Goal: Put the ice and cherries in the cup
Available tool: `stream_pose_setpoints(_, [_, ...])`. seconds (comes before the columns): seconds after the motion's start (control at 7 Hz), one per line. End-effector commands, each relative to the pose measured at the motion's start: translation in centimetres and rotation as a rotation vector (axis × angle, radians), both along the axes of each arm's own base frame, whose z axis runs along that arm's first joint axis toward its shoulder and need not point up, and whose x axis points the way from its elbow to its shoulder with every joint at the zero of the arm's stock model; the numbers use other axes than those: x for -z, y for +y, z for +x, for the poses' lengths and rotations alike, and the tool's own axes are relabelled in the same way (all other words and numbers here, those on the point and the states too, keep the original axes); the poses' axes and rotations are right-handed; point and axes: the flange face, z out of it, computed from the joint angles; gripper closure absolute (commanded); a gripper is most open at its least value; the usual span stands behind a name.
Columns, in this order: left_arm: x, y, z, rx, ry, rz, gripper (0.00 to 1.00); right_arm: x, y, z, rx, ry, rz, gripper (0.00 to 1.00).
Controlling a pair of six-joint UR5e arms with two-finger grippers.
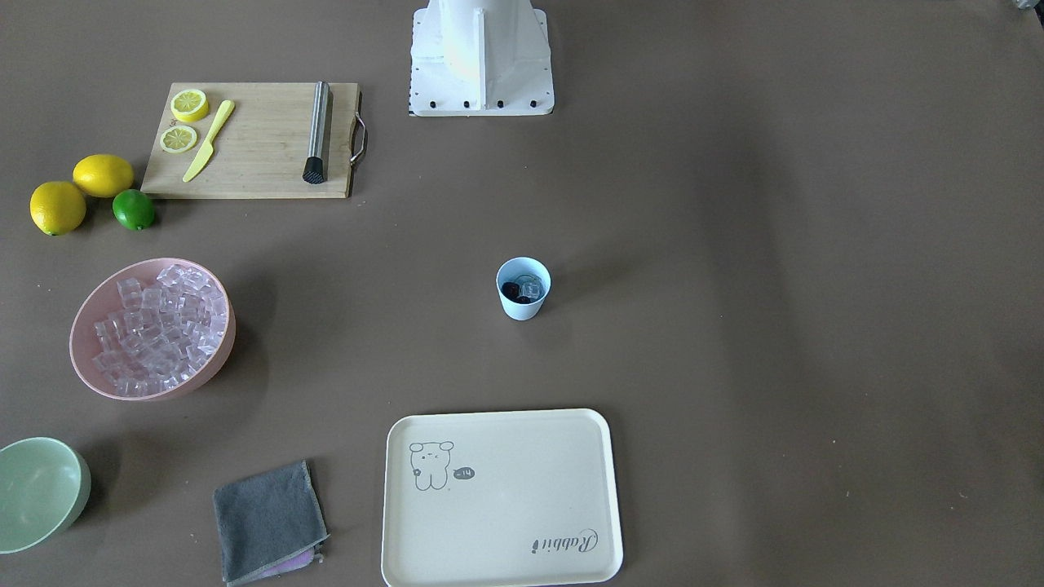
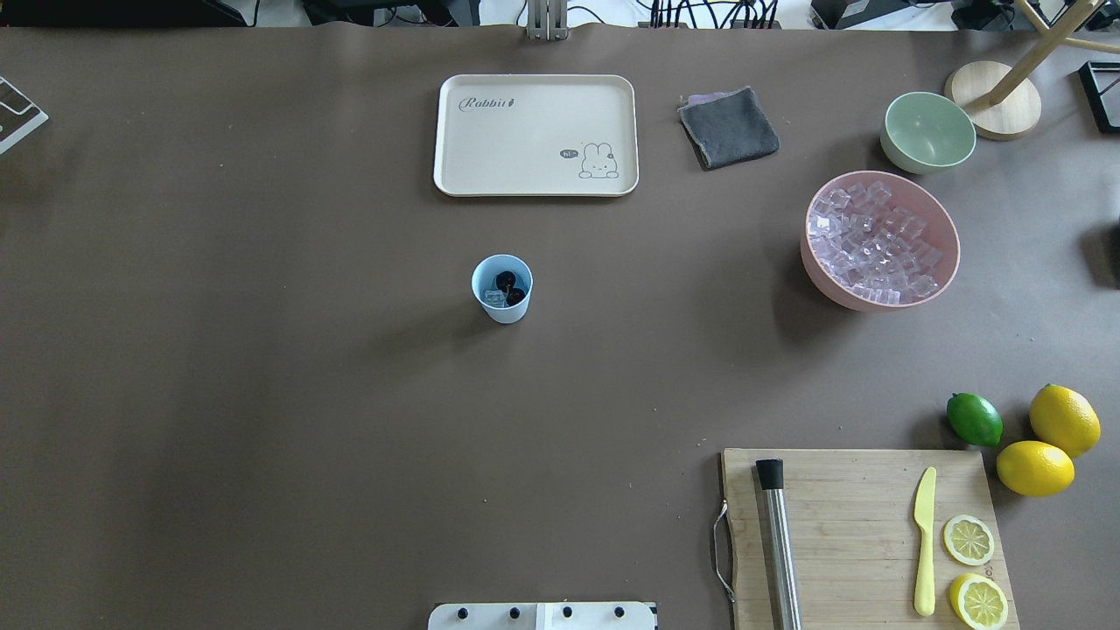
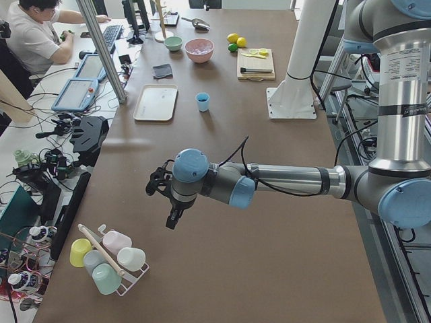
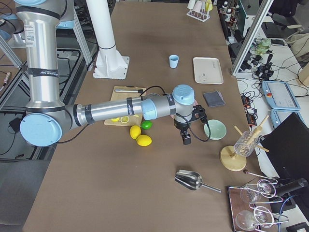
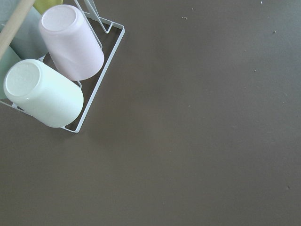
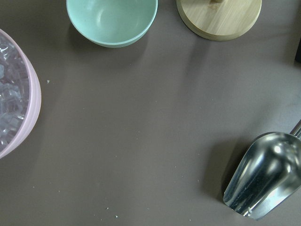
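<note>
Whether the left gripper is parted or closed cannot be told; it hangs over the brown table near a white wire rack of pastel cups. The right gripper, equally unreadable, hangs beside a mint-green bowl. Well apart, the small pale blue tapered plastic cup stands mid-table holding dark red cherries and a clear glassy ice cube

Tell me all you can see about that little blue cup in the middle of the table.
The cup is small, pale blue, tapered and handleless, seemingly plastic. It stands upright on the brown table, between the robot's base and the tray. Inside lie dark cherries and clear ice. Nothing else touches it.
</note>
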Motion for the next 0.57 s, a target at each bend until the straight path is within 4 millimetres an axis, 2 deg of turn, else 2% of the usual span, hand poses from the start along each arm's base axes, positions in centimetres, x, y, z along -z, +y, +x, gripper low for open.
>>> stream_pose_setpoints(0.0, [0.6,-1.3,1.5,-0.020,-0.033,0.013,0.02,-0.2,0.3,1.0,-0.015,-0.019,-0.005,0.01])
stream_pose_setpoints(0.14, [0.3,-1.0,1.6,-0.020,-0.036,0.008,0.02,0.1,0.0,2.1,-0.036,-0.023,-0.003,0.01])
stream_pose_setpoints(0.29, [0.0,-0.8,1.6,-0.021,-0.037,0.001,0.02,1.4,-0.5,3.8,-0.066,-0.076,0.000,0.01])
stream_pose_setpoints(0.43, [-0.4,-0.6,1.6,-0.022,-0.038,-0.005,0.02,1.1,-0.1,4.1,-0.066,-0.097,-0.009,0.01])
